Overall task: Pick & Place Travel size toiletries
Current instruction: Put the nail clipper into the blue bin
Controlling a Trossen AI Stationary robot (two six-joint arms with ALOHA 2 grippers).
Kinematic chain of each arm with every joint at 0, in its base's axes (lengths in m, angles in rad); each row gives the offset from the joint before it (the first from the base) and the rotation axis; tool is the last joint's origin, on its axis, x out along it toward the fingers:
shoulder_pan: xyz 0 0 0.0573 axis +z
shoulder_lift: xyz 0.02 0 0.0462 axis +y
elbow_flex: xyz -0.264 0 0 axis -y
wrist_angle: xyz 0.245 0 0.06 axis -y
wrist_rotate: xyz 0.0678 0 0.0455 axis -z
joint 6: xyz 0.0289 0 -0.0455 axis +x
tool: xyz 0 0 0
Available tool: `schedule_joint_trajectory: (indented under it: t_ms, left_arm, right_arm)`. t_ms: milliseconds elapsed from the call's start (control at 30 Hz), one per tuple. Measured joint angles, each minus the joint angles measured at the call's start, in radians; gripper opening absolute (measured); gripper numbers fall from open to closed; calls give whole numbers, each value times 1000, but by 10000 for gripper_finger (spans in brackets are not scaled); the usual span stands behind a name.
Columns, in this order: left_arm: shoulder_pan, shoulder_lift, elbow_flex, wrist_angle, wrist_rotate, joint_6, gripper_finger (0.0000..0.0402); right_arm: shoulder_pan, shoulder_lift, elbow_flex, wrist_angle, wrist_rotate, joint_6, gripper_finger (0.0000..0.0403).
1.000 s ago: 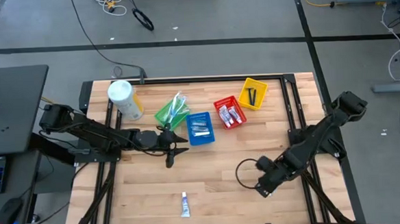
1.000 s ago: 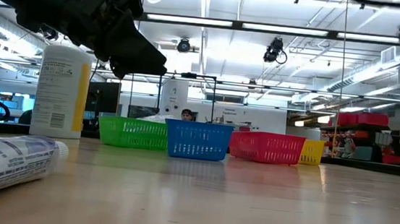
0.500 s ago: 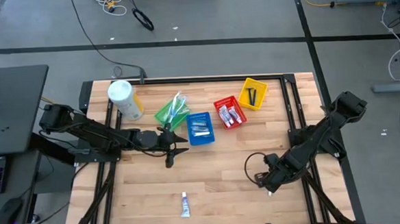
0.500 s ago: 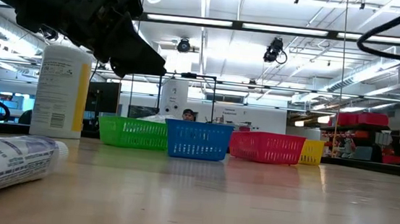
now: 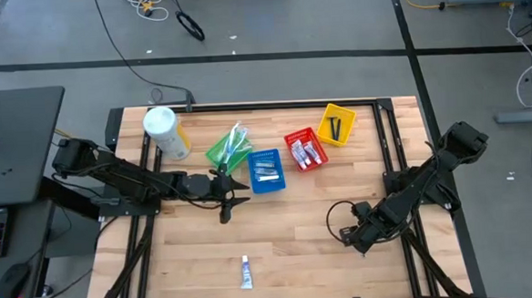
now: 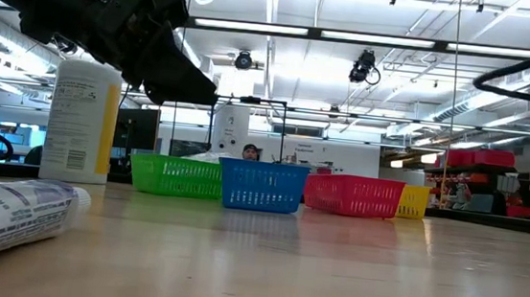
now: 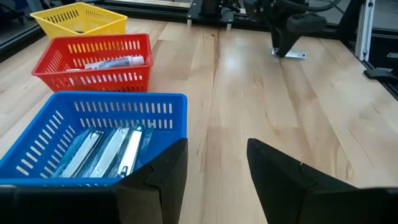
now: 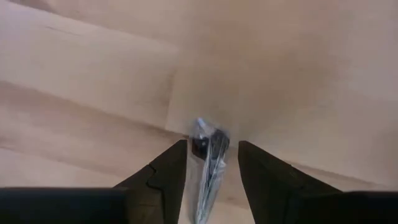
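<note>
High view: right gripper (image 5: 354, 242) low at table's front right, left gripper (image 5: 225, 209) idle beside the blue mesh basket (image 5: 265, 171); white tube (image 5: 246, 272) lies loose near the front edge.
Low view: that tube sits near the camera.
Left wrist: jaws apart, empty.
Right wrist: jaws apart, straddling a clear-wrapped silver nail clipper on the wood, not clamped. Pick step; next, probably close and lift.

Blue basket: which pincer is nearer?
Left. The left pincer sits just beside the blue basket, open. The right pincer is farther off, toward the table's front-right.
</note>
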Motion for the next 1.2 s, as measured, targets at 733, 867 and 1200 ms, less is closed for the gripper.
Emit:
schedule_joint_trajectory:
  t_ms: [733,867,1200]
  left_arm:
    - [0,0,0,-24,-6,-75,176]
    - [0,0,0,-12,-29,-75,176]
    - [4,0,0,23,-70,-184,176]
  right_arm:
    - [-44,33,-1,54,42,-220,56]
    - [-93,11,-2,134,261,-319,56]
    - [-335,31,-2,805,653,-1171,55]
